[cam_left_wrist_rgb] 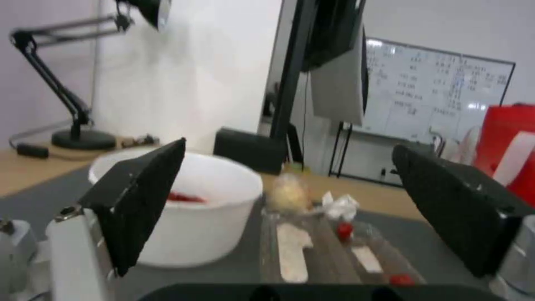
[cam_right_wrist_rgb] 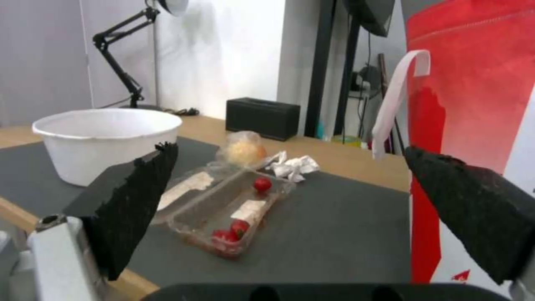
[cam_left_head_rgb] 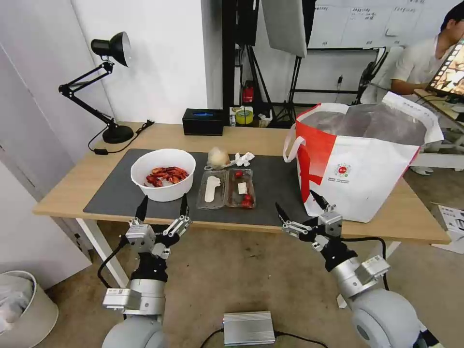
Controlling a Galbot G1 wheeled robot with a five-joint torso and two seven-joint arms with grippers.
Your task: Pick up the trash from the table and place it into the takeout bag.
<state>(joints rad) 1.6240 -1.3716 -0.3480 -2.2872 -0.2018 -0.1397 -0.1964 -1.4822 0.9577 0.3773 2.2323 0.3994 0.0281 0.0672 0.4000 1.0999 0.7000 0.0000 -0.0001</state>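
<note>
While both end effectors gape wide, left end effector, right end effector, white bowl holding crayfish shells, clear tray with scraps

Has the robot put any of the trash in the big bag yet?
Not yet. The bowl of red shells, the clear tray, the wrapped ball and the crumpled tissue all sit on the mat. The left end effector and right end effector hang open at the table's near edge, holding nothing. All four pieces must go into the takeout bag.

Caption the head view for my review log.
Both grippers, left and right, hang open before the table; trash unpicked beside takeout bag.
</note>
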